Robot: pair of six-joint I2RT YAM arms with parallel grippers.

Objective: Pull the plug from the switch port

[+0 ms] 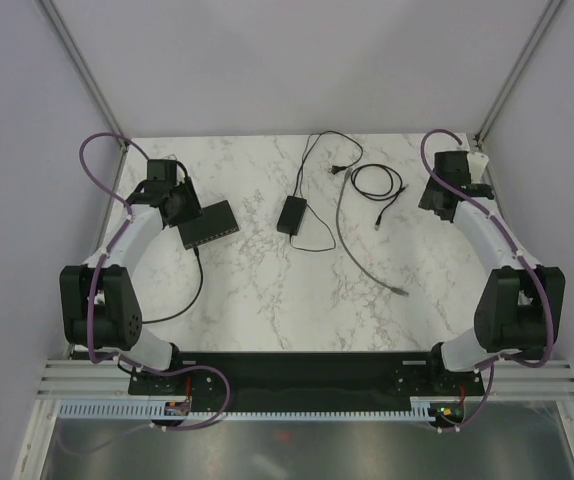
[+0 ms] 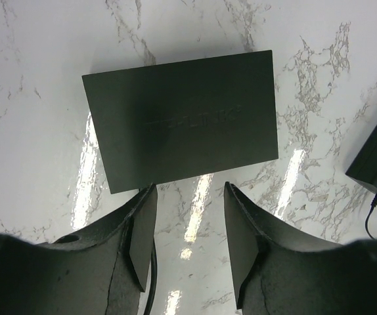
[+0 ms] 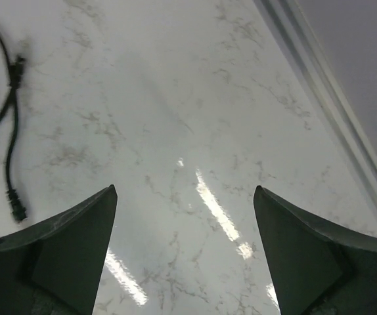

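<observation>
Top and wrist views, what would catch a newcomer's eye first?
The black switch at the left of the table stands out, the left gripper open at its edge and a black cable trailing from it toward the near edge. Mid-table lie a small power adapter and a long grey cable; the right gripper hangs open over bare marble far right.

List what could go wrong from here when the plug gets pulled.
1. The switch lies loose on the table, and the right gripper hangs open over bare marble far to the right. A pull may drag the switch along.
2. The plug itself is hidden. Its cable runs beside one finger of the open left gripper, off-centre, so closing could miss it or pinch only cable.
</observation>
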